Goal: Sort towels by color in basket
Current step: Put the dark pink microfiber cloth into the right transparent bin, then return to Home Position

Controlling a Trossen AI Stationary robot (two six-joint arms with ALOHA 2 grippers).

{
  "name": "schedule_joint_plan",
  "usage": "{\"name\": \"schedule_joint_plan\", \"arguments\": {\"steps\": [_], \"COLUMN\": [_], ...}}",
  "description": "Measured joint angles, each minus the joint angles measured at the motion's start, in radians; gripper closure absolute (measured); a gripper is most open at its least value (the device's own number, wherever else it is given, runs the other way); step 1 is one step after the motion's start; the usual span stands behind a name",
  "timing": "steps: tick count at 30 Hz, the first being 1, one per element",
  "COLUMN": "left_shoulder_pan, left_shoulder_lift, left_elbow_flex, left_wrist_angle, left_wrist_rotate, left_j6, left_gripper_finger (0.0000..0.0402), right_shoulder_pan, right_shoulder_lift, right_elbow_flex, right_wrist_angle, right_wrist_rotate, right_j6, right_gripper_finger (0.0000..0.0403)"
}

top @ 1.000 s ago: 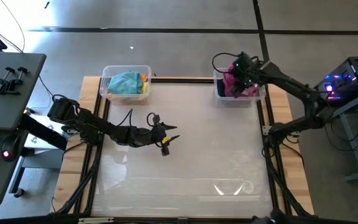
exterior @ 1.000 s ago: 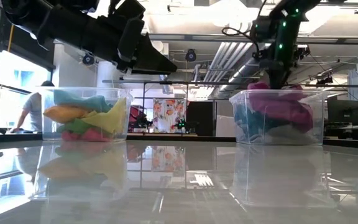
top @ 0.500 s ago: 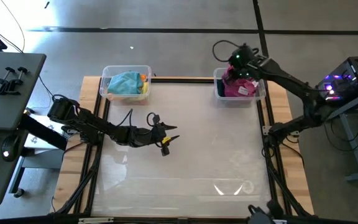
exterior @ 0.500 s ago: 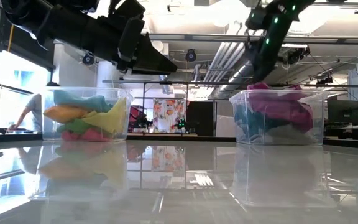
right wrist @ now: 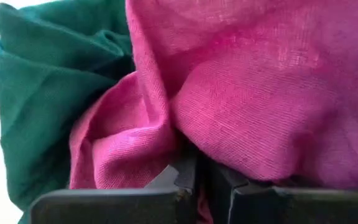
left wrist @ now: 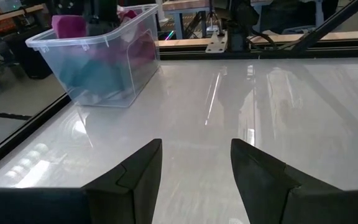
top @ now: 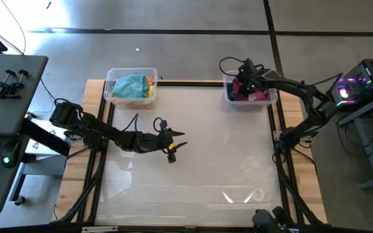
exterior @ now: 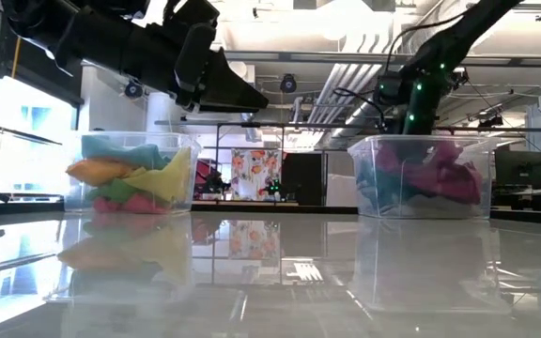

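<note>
Two clear plastic baskets stand at the table's far edge. The left basket (top: pixel 112 72) holds light blue (top: pixel 129 86), yellow (exterior: pixel 172 174), orange (exterior: pixel 97 169), green and pink towels. The right basket (top: pixel 272 97) holds a magenta towel (right wrist: pixel 260 93) and a dark teal towel (right wrist: pixel 42 93). My right gripper (top: pixel 241 83) reaches down into the right basket, shut and sunk in the magenta towel. My left gripper (top: pixel 177 145) hangs open and empty over the middle of the table, as the left wrist view (left wrist: pixel 194 162) shows. My right gripper comes from above, pointing down into the right basket. Its fingers (right wrist: pixel 179 180) are closed with a fold of the magenta towel (right wrist: pixel 166 143) between and over them. The towel lies crumpled in the basket on the other cloths, slack.
The glossy white table top (top: pixel 206 149) lies open between the two baskets and toward the near edge. A dark frame (top: pixel 280 155) borders the table. A desk with gear (top: pixel 11 84) stands off the left side.
My right gripper has gone down into the right basket onto the magenta towel. The towel heap in that basket sits lower now than before.
</note>
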Motion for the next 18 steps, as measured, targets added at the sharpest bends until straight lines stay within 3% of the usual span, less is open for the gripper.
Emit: {"name": "schedule_joint_plan", "arguments": {"steps": [7,14,18], "left_shoulder_pan": [0.001,0.009,0.065], "left_shoulder_lift": [0.000,-0.043,-0.146], "left_elbow_flex": [0.000,-0.001,-0.001], "left_wrist_angle": [0.010,0.085,0.093], "left_wrist_rotate": [-0.006,-0.020,0.180], "left_j6": [-0.027,-0.088,-0.121], "left_gripper_finger": [0.0222,0.0222,0.0222], "right_shoulder_pan": [0.009,0.134,0.247], "right_shoulder_lift": [-0.074,-0.284,-0.438], "right_elbow_flex": [0.090,0.085,-0.022], "right_wrist_angle": [-0.079,-0.087,-0.011], "right_wrist_rotate": [-0.004,-0.027,-0.128], "right_j6": [-0.043,-0.082,-0.112], "right_gripper_finger": [0.0353,0.0312,0.0314]}}
